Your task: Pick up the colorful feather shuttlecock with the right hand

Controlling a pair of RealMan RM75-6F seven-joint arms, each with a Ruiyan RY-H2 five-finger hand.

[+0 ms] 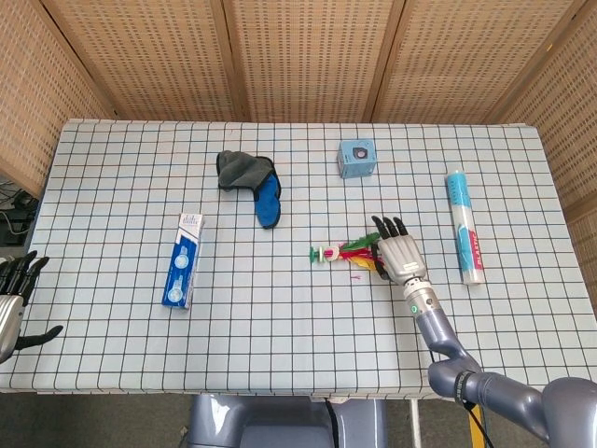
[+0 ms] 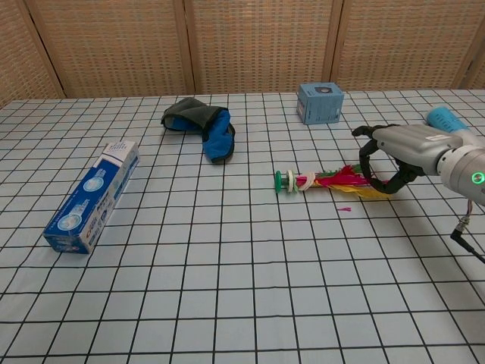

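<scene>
The colorful feather shuttlecock (image 1: 340, 251) lies flat on the checked table, its green and white base pointing left and its red, yellow and green feathers (image 2: 341, 180) pointing right. My right hand (image 1: 399, 254) sits low over the feather end. In the chest view the right hand (image 2: 398, 152) arches over the feathers, fingers on the far-left side and thumb on the near side, with their tips now meeting. The feather tips are hidden under the palm. My left hand (image 1: 14, 299) hangs off the table's lower left edge with fingers spread, holding nothing.
A blue toothpaste box (image 1: 184, 260) lies at the left. A dark grey and blue pouch (image 1: 254, 182) sits at mid back. A small blue box (image 1: 356, 159) stands behind the shuttlecock. A light blue tube (image 1: 464, 226) lies just right of my right hand.
</scene>
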